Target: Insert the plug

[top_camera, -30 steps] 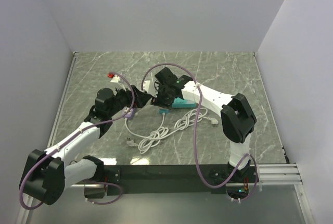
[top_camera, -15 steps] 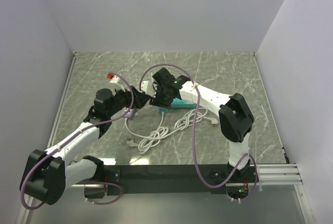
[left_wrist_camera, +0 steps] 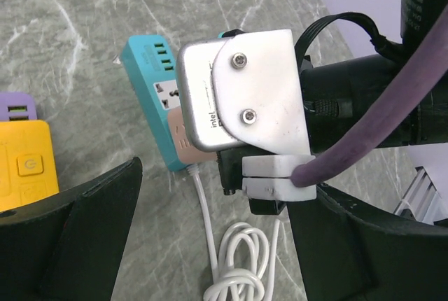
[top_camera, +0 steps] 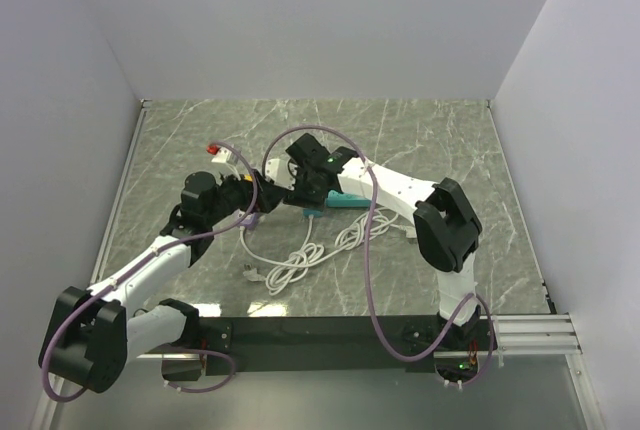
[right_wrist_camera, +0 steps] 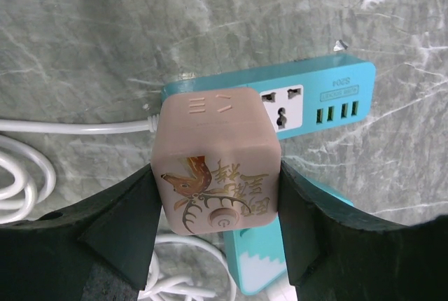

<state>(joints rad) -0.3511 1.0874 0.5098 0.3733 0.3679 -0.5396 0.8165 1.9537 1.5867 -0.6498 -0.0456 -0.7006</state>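
Pink cube plug (right_wrist_camera: pixel 217 161), clamped between right fingers (right_wrist_camera: pixel 119 224), hides part of teal strip (right_wrist_camera: pixel 318 101); left fingers (left_wrist_camera: pixel 91 231) spread wide, empty.

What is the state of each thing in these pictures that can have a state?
pink cube adapter: gripped, held over the teal power strip, seating unclear.
right fingers: shut on the pink cube adapter.
left fingers: open, empty.
teal power strip: lying flat, visible sockets free.
white cable: loosely coiled.
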